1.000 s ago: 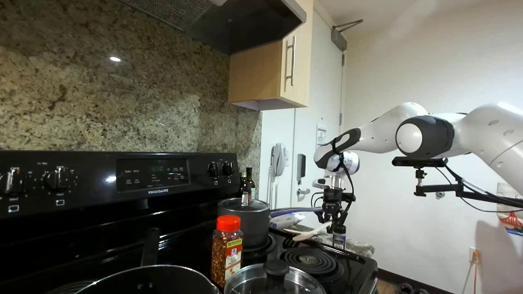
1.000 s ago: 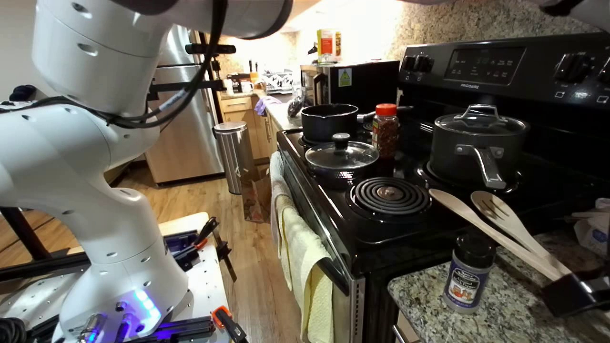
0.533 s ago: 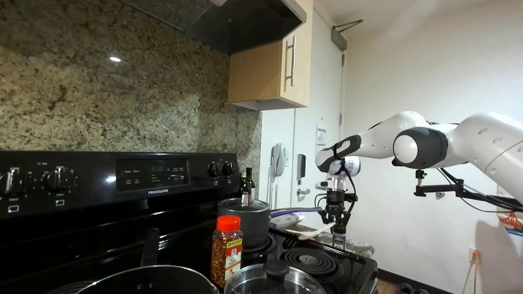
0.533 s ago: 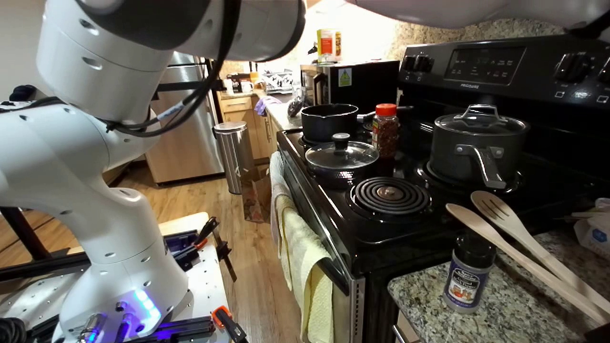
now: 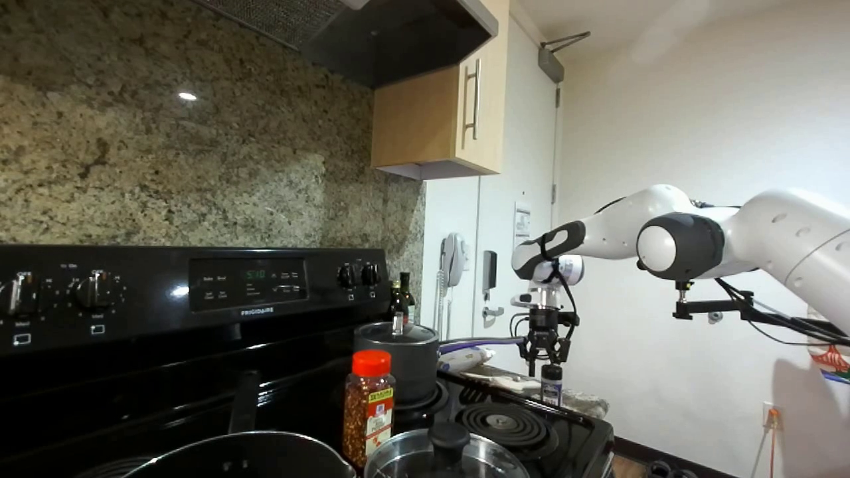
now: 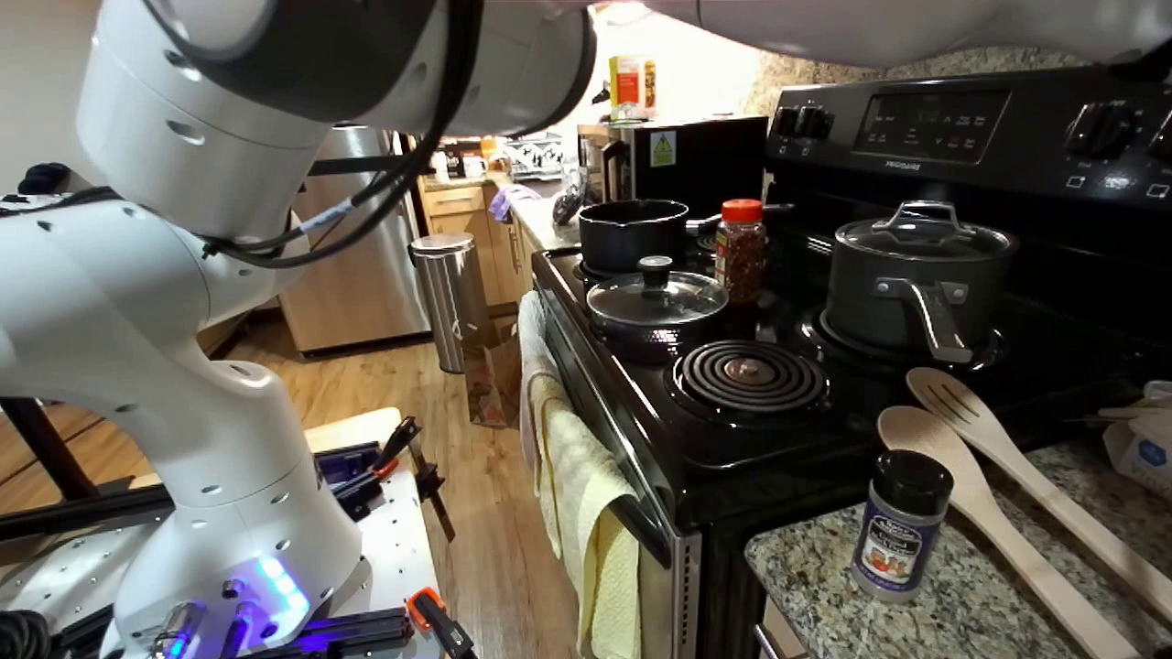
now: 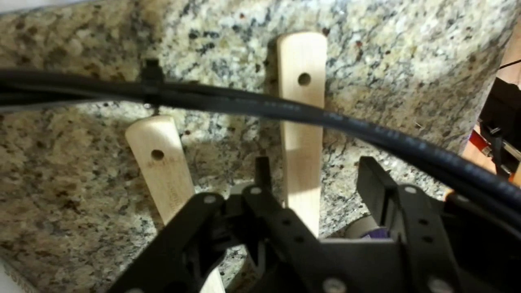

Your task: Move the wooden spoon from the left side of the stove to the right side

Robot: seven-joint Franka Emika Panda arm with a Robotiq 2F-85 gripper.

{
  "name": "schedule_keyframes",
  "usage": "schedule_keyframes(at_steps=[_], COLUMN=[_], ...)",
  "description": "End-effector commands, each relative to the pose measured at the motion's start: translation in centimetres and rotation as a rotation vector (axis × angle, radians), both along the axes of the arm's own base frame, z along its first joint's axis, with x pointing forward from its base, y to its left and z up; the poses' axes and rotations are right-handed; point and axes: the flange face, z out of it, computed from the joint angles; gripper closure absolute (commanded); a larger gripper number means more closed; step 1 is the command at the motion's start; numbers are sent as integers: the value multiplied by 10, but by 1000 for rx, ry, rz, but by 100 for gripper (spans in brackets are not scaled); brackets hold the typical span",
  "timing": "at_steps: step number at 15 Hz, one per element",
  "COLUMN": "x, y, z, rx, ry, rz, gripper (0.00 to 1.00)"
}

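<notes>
OK, we see the wooden spoon (image 6: 993, 524) on the counter (image 6: 806, 560) just beside the stove (image 6: 732, 448), bowl end toward it. Our gripper (image 7: 314, 175) hangs over that counter, 2 jaws wide apart, spoon handle showing between them, nothing held.

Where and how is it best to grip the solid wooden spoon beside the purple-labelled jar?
The wooden spoon is probably best gripped by its handle, from above, closing across the width. The handle is narrow with long, straight sides, and in the wrist view the open gripper spans it. The bowl is wider, with the jar close by.
</notes>
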Motion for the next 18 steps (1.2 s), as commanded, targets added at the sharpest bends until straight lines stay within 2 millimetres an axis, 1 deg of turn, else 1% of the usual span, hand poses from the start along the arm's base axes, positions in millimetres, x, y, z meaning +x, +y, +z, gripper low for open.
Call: schedule_keyframes(at_steps=[1, 2, 4, 6, 9, 10, 11, 12, 13, 15, 16, 18], x=[5, 7, 10, 15, 20, 22, 21, 18, 27, 26, 26, 25], y=[2, 3, 7, 11, 22, 28, 38, 49, 30, 44, 46, 47], z=[16, 23, 44, 68, 115, 129, 138, 144, 133, 145, 146, 143], rx=[-26, -46, -83, -125, -181, -193, -173, -140, -166, -145, -143, -137], ry=[26, 16, 12, -23, -102, -125, -116, -74, -105, -94, -93, -87], rz=[12, 10, 16, 0, -30, -26, 6, 45, 12, 28, 30, 29], gripper=[11, 4, 0, 0, 0, 0, 0, 0, 0, 0, 0, 0])
